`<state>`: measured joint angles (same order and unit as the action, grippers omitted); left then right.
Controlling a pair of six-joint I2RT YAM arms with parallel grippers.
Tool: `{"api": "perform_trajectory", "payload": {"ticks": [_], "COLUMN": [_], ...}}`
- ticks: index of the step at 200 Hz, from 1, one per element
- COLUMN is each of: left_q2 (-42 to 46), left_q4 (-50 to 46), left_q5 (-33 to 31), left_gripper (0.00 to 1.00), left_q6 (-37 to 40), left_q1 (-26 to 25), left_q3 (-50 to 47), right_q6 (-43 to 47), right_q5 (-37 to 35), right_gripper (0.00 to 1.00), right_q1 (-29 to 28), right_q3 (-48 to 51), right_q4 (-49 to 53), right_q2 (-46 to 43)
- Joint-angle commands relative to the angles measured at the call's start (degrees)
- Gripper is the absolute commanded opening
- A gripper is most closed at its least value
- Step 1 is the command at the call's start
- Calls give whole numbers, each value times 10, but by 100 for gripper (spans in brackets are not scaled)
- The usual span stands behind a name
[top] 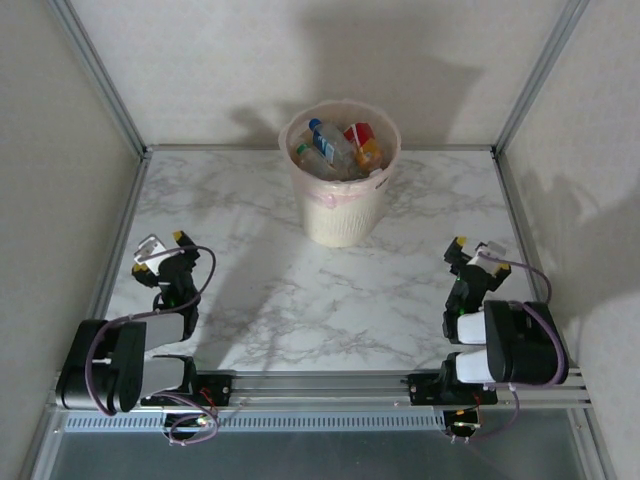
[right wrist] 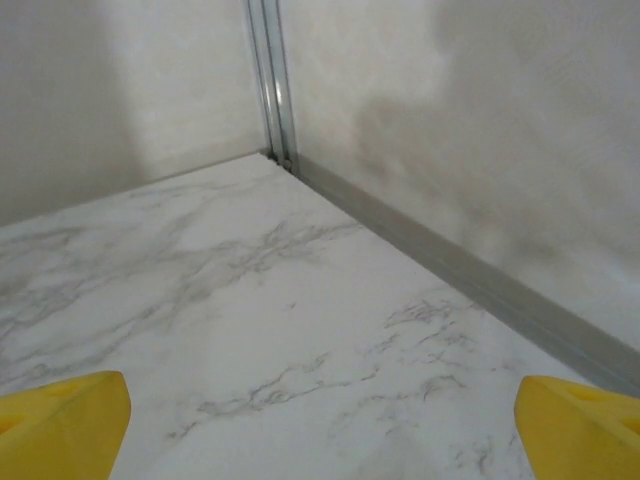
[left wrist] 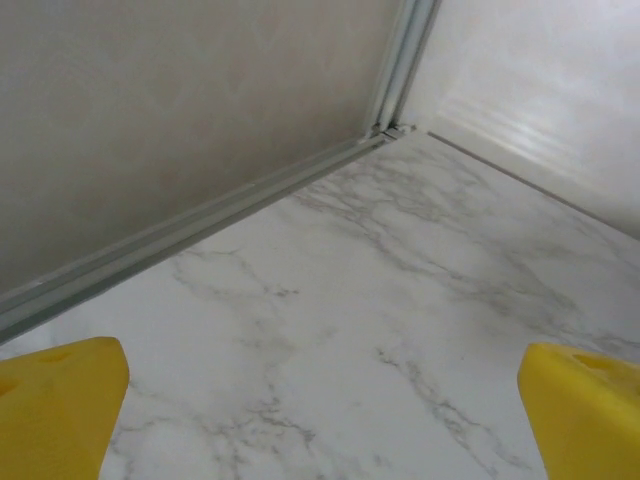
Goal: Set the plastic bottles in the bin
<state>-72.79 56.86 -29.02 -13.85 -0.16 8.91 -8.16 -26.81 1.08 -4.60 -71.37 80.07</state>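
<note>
Marble surface (top: 300, 300): your bottles (top: 335, 148) lie piled inside the bin (top: 340, 215) at the far centre. Your left claw (top: 158, 252) and right claw (top: 481, 254) hang near their bases, well apart from the bin, both spread wide and empty.

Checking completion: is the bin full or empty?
Nearly full: plastic bottles heap inside the bin, reaching about rim level in the top view.

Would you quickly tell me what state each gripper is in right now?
Left gripper: open, holding nothing.
Right gripper: open, holding nothing.
</note>
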Motion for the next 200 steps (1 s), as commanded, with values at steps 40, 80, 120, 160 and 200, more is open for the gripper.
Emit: {"api": "perform_trajectory", "payload": {"ticks": [40,80,120,160,200], "left_q2": [-114,-152,-157,-160,-159], "left_q4": [128,190,203,217,216], "left_q5": [88,105,87,85,85], "left_gripper": [99,99,99,99,99], "left_q6": [61,74,89,100,100], "left_q1": [-42,-48,-62,-71,-70], "left_q3": [44,28,26,22,23], "right_q6": [36,42,44,43,51], "right_q5": [132,119,119,119,189], "right_gripper": [99,99,99,99,99], "right_q1": [-24,-31,-32,-33,-18], "right_q3": [-57,-62,-62,-63,-77], "right_q4": [-67,-63,-62,-60,-31], "right_q2": [87,87,87,87,86]}}
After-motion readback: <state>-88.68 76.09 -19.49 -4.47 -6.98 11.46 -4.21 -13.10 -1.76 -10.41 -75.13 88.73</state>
